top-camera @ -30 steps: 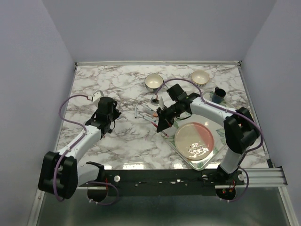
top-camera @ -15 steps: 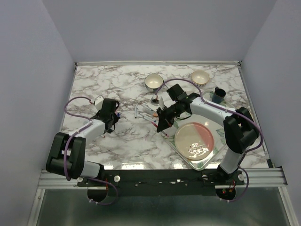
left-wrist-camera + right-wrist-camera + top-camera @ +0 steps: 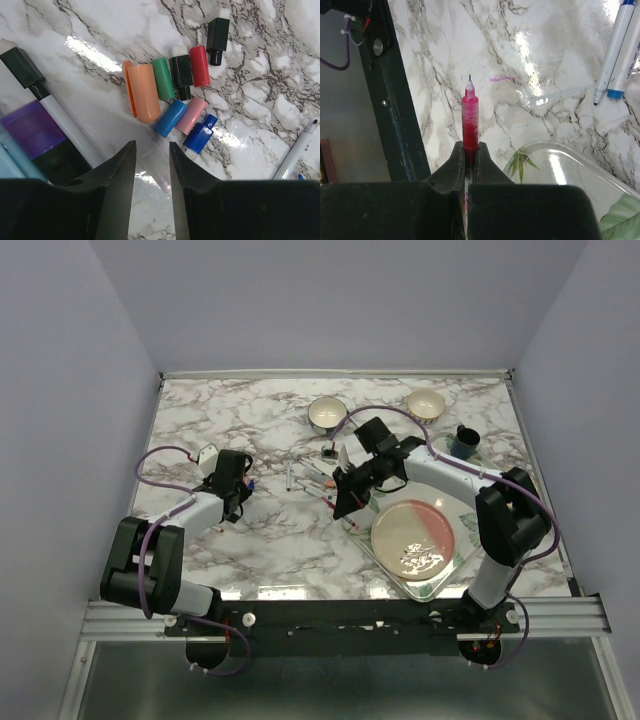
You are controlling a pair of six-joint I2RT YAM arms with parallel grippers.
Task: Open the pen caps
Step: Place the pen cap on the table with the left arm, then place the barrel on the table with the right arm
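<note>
Several loose pen caps lie in a cluster on the marble in the left wrist view: orange (image 3: 143,92), green (image 3: 162,78), red (image 3: 199,65), black (image 3: 217,36), light blue (image 3: 170,118), pink (image 3: 191,115) and dark blue (image 3: 200,134). My left gripper (image 3: 152,145) hovers just in front of them, open, with only bare marble between its fingers. A black-capped white pen (image 3: 65,125) lies to its left. My right gripper (image 3: 471,146) is shut on a red pen (image 3: 470,117) whose bare tip points away. From above, the left gripper (image 3: 240,495) is at mid-left and the right gripper (image 3: 340,505) near the centre.
Two white-barrelled pens (image 3: 620,45) lie beyond the right gripper, and a clear tray (image 3: 560,165) with a pink plate (image 3: 415,537) sits beside it. Two bowls (image 3: 326,415) (image 3: 426,403) and a dark cup (image 3: 464,442) stand at the back. The table's front rail (image 3: 395,100) runs along the near edge.
My left arm has come down toward the table and its jaws have parted. The right arm and its red pen have not moved.
</note>
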